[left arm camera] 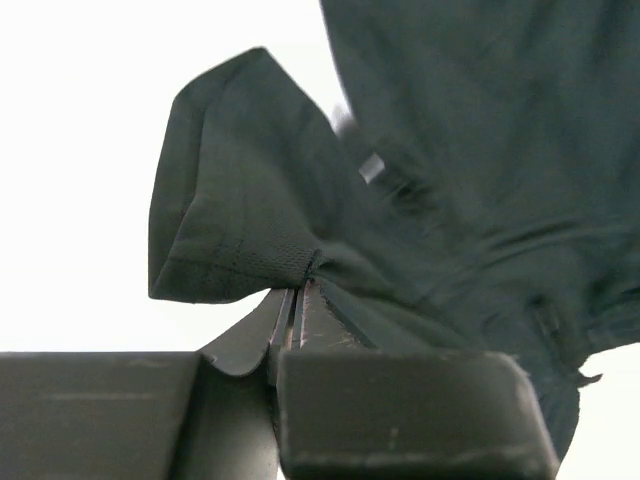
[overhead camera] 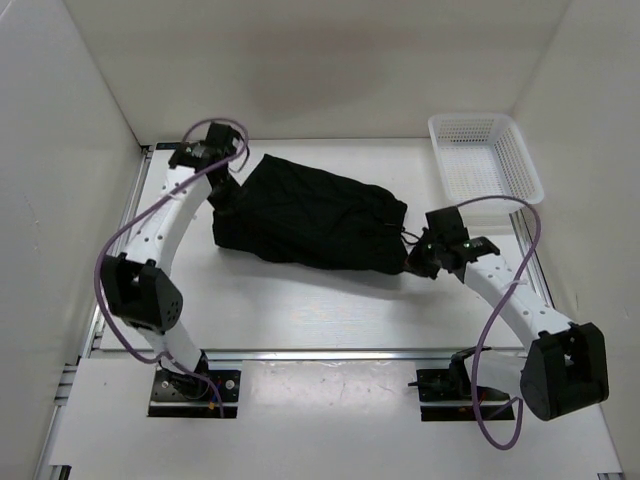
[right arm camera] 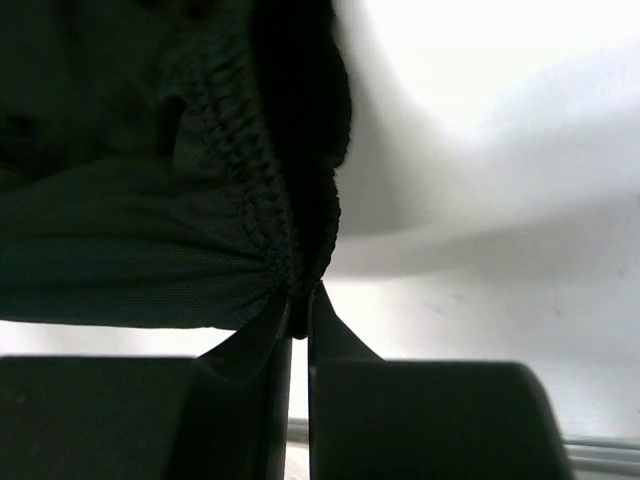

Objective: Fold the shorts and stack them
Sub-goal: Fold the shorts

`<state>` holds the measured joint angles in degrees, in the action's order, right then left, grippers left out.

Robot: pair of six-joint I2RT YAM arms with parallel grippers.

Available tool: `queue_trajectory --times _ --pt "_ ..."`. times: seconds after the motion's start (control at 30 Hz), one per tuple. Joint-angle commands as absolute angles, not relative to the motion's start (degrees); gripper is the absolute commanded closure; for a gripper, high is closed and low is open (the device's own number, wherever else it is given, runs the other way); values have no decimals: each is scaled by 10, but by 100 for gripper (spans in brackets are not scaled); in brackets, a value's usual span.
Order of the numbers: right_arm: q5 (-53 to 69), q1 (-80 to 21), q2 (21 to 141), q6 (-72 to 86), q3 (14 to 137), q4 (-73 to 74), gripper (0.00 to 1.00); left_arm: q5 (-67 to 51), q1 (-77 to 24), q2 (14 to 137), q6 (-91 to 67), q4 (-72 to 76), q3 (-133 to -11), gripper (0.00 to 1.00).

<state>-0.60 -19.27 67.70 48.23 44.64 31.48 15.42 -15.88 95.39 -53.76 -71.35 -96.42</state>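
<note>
Basket (overhead camera: 485,155), white plastic mesh, rectangular: stands on the counter (overhead camera: 300,315) beyond my right end effector (overhead camera: 417,262) and off to its right, apart from it. Inside, only its own mesh floor and walls show; the shorts lie wholly outside it.

Shorts (overhead camera: 310,220), one pair, black, soft: hang rumpled over the counter, stretched between my left end effector (overhead camera: 226,192) and the right one. The end at the left one sits farther from my bases.

Left end effector (left arm camera: 298,295): clenched on a corner of the shorts. Its fingers (left arm camera: 255,335) are pinched together, a stitched hem fold (left arm camera: 225,265) bunches just ahead of them, and the rest of the cloth fans out beyond and to the right.

Right end effector (right arm camera: 298,300): clenched on the gathered elastic waistband (right arm camera: 255,190). The cloth rises ahead and to the left of the tips, with bare white surface to their right.

Cables, purple, one per arm: the left cable (overhead camera: 125,230) arcs outward behind the left end effector, and the right cable (overhead camera: 490,330) loops behind the right one. Both run clear of the cloth.

Walls (overhead camera: 60,150), white: flank the counter left, far and right, outside both end effectors.
</note>
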Motion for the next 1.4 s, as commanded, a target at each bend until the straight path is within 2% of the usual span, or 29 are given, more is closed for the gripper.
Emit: queue_trajectory --times 0.0,0.27,0.37,0.47,0.73,0.77,0.8,0.83,0.87,0.9,0.97,1.13,1.2,1.27,1.37 --pt "-75 -193 705 454 534 342 99 188 -128 1009 -493 -722 -1073 90" --pt "-106 -178 873 441 709 349 99 153 -93 1214 -426 -727 -1399 90" --pt "-117 -171 944 436 777 354 99 121 -81 1271 -402 -681 -1458 90" --pt "-117 -159 1008 436 836 361 99 79 -70 1305 -394 -612 -1465 90" --pt "-137 -141 1131 452 975 367 99 -14 -70 1442 -374 -494 -1593 90" --pt "-137 -141 1150 452 989 367 99 -35 -70 1449 -374 -483 -1593 84" --pt "-137 -135 1158 452 1010 373 94 -45 -70 1457 -374 -474 -1599 67" --pt "-129 -135 1164 452 1017 373 82 -52 -70 1457 -369 -474 -1599 46" --pt "-129 -135 1164 452 1022 373 46 -52 -70 1457 -364 -469 -1599 0" --pt "-129 -135 1164 452 1022 373 27 -52 -70 1449 -356 -468 -1588 0" --pt "-143 -147 1147 446 1014 367 6 -52 -62 1427 -341 -468 -1551 0" --pt "-172 -159 1079 433 934 360 5 -57 -33 1298 -320 -474 -1400 0" --pt "-172 -164 1057 433 897 360 8 -24 -27 1250 -314 -490 -1322 3" --pt "-158 -164 1034 433 847 350 10 -6 -21 1225 -329 -505 -1245 9" --pt "-114 -164 1023 425 809 343 10 -11 -21 1203 -344 -518 -1165 7"
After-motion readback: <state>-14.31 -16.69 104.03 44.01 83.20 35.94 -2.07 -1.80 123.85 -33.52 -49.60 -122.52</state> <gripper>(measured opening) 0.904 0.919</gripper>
